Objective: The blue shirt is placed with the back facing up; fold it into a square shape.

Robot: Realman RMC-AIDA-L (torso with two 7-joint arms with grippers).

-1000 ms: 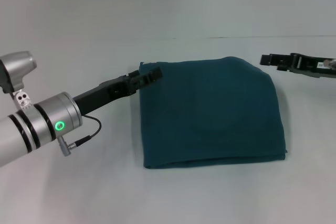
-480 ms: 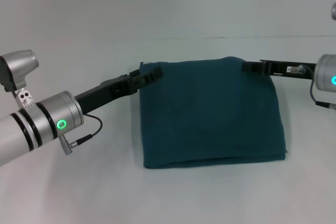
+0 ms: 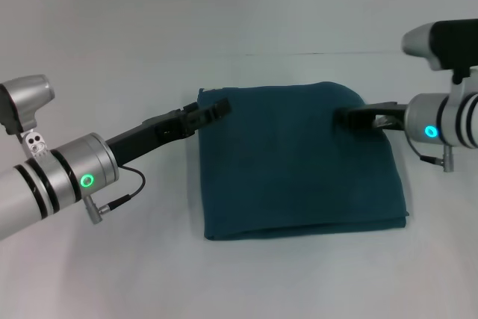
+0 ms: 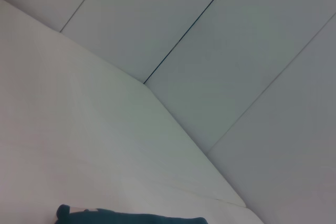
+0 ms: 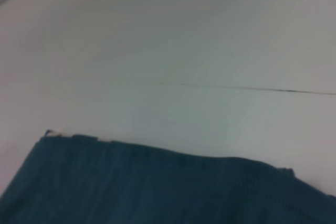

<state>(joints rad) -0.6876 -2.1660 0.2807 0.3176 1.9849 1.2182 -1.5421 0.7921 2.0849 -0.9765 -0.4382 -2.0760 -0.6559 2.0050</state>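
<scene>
Left gripper [image 3: 217, 107] hovers open over the shirt's [image 3: 299, 162] far-left corner; right gripper [image 3: 348, 117] over the far-right part, can't tell its grip. Shirt lies folded, nearly square, mid-table [image 3: 149, 274]. Keep both corners level and pull evenly so edges align.

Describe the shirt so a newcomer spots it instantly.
On the pale table, between the left gripper and the right gripper, lies the blue shirt. It is folded into a rough square with its plain side up. It is the only dark teal cloth there, and far bigger than either gripper.
</scene>
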